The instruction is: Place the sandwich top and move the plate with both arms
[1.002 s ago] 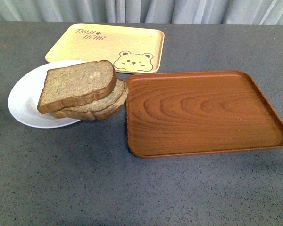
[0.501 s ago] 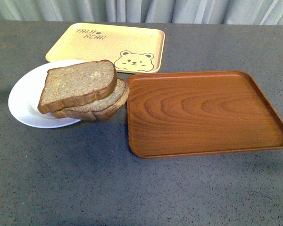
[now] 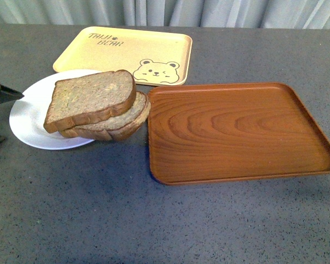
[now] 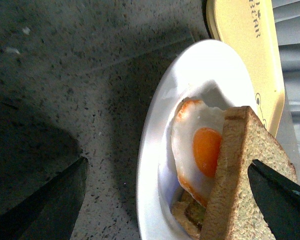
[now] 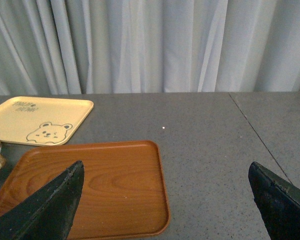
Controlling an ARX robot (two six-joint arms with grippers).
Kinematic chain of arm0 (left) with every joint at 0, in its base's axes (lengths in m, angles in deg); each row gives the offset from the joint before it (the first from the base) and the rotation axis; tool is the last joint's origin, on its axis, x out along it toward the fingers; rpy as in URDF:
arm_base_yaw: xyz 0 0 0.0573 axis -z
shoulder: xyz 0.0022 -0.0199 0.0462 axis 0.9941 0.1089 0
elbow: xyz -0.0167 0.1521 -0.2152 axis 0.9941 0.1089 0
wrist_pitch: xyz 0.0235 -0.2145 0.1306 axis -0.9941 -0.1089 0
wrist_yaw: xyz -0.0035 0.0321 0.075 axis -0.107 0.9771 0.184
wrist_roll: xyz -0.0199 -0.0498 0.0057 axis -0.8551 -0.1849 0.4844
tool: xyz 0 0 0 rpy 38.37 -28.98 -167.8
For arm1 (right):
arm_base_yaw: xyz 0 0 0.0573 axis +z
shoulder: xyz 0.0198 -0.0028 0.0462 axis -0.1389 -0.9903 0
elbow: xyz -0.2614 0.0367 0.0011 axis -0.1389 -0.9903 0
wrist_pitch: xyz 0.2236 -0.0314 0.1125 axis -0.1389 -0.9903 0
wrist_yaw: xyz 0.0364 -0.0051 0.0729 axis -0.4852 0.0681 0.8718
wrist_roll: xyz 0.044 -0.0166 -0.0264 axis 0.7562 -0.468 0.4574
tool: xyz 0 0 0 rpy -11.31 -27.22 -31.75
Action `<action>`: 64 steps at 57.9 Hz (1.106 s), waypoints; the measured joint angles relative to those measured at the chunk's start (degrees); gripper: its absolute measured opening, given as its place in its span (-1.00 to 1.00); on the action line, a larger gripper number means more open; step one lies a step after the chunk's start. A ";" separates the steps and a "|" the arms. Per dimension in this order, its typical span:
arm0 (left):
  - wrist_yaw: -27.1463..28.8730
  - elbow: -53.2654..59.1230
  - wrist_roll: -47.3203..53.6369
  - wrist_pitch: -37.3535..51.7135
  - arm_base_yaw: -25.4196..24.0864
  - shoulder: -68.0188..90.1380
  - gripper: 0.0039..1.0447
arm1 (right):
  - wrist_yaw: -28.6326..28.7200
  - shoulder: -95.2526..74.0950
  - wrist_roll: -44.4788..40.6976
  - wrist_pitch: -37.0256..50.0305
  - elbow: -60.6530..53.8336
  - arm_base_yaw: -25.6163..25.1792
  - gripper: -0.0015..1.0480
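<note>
Noting state: left gripper (image 4: 167, 161) is wide open and holds nothing. In the wrist view the plate (image 3: 27, 118) rim lies between its fingers, on the side away from the brown tray (image 3: 236, 132); no contact shows. Right gripper (image 5: 166, 164) is also wide open and empty. It looks across the brown tray from the side away from the plate, well apart from it.

Top (image 3: 91, 98) lies on the stack on the plate, skewed and shifted away from the brown tray. The left wrist view shows the egg (image 4: 202, 150) partly uncovered on the gripper's side. Lower slice (image 3: 126, 122) overhangs the plate rim, just beside the tray edge; cannot tell if they touch.

Risks, as judged:
- Top is off-centre and looks tilted. A jerk or tilt of the plate would likely slide it off.
- Left fingers would close on the rim near the egg. Too deep a bite would pinch or smear it.
- Lifting from the left side alone would tip the plate, since the load is biased the other way. The right gripper is far off, so mistimed arms are the likely cause.
- Overhanging bread may catch the tray rim if the plate is dragged rather than lifted, pulling the stack apart.
</note>
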 joint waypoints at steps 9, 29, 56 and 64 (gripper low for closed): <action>1.07 -0.02 -3.15 1.86 1.40 1.57 0.82 | 0.00 0.00 0.00 0.00 0.00 0.00 0.82; 1.51 1.31 -8.66 4.02 2.91 2.82 -0.23 | 0.00 0.00 0.00 0.00 0.00 0.00 0.82; 1.31 6.03 -16.52 3.08 4.11 -8.87 -0.97 | 0.00 0.00 0.00 0.00 0.00 0.00 0.82; 1.40 5.60 -18.53 1.95 4.61 -12.11 -0.97 | 0.00 0.00 0.00 0.00 0.00 0.00 0.82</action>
